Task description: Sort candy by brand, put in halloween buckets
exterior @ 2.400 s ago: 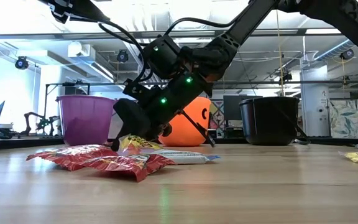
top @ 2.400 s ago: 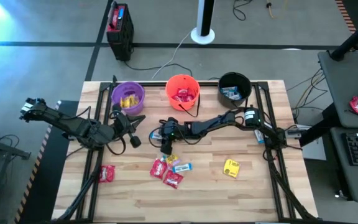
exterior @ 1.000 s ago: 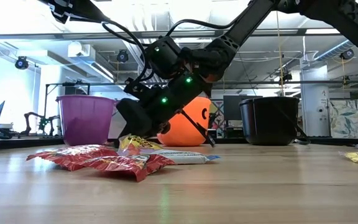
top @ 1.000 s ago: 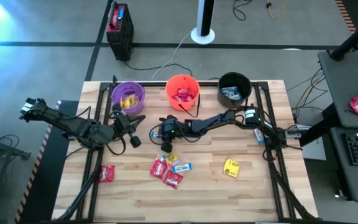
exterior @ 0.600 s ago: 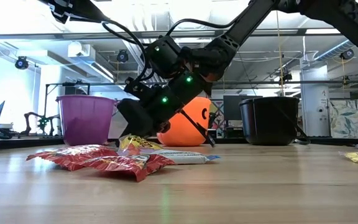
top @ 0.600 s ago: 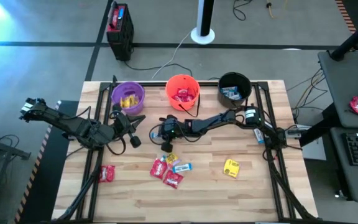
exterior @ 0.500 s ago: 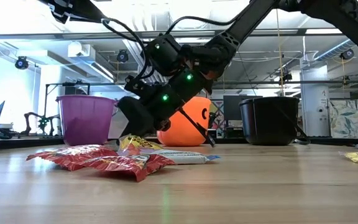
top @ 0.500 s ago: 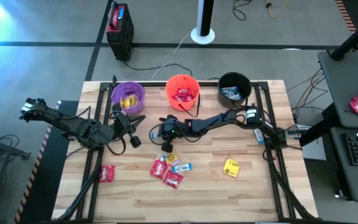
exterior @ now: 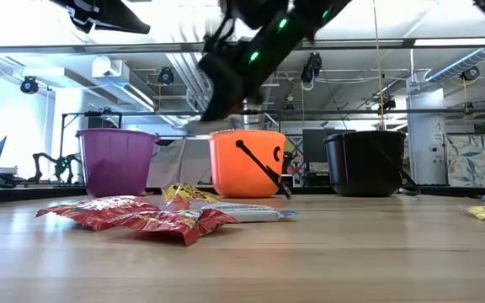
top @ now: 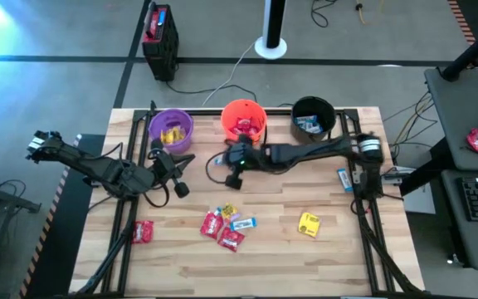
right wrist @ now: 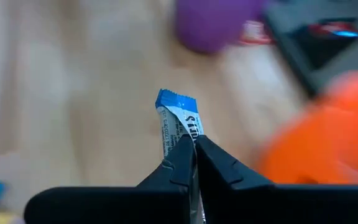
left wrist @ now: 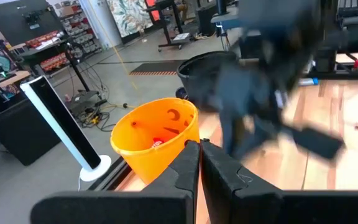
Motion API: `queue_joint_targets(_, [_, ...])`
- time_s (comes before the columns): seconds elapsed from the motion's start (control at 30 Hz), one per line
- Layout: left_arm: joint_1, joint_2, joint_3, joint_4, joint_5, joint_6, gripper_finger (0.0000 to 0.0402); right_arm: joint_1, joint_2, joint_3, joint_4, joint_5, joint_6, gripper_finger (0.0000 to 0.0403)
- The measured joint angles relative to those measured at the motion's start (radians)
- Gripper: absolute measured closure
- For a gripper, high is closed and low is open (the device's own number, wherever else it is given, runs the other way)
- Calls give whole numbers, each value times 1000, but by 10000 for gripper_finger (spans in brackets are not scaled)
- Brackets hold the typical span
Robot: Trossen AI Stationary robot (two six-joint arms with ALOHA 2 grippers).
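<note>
My right gripper [right wrist: 194, 140] is shut on a blue-and-white candy packet [right wrist: 176, 118]. It hangs above the table just in front of the orange bucket [top: 243, 122], where the high view shows it too [top: 233, 173]. The purple bucket [top: 171, 129] and the black bucket [top: 313, 116] stand either side of the orange one at the far edge, each with candy inside. My left gripper [top: 181, 189] waits shut at the table's left, empty. Loose red, yellow and blue-and-white candy [top: 226, 224] lies flat on the table's near middle. My right gripper pinches one end of the packet [right wrist: 188, 132] between its two fingertips. The rest of the packet sticks out past the fingers, with its blue crimped end [right wrist: 171, 99] free. The packet is lifted clear of the table.
A red packet [top: 143, 232] lies near the left front and a yellow one [top: 309, 224] toward the right front. In the left wrist view the orange bucket [left wrist: 154, 137] and the blurred right arm [left wrist: 260, 93] stand ahead of my left gripper [left wrist: 199, 149].
My right gripper has risen from just beyond the candy pile at the table's middle. It has gone toward the far edge, up to the front of the orange bucket, moving fast enough to blur. The candy left on the table has not shifted.
</note>
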Motion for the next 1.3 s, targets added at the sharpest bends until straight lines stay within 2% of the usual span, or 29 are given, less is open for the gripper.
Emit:
queue_joint_targets(0.27, [0, 25, 0, -1, 0, -25, 402, -77, -265, -99, -260, 255, 3, 394])
queue_joint_targets(0.43, [0, 36, 0, 8, 0, -38, 402, -205, -442, -260, -292, 327, 81, 394])
queue_joint_targets(0.57, [1, 51, 0, 18, 0, -40, 402, -337, -569, -399, -293, 452, 263, 394])
queue_joint_targets(0.67, [2, 59, 0, 21, 0, -40, 402, -418, -633, -469, -312, 467, 454, 394])
queue_joint_targets(0.97, [4, 85, 0, 22, -2, -58, 402, -513, -647, -495, -324, 496, 458, 385])
queue_joint_targets(1.3, [4, 93, 0, 24, 13, -97, 402, -514, -632, -488, -338, 465, 445, 283])
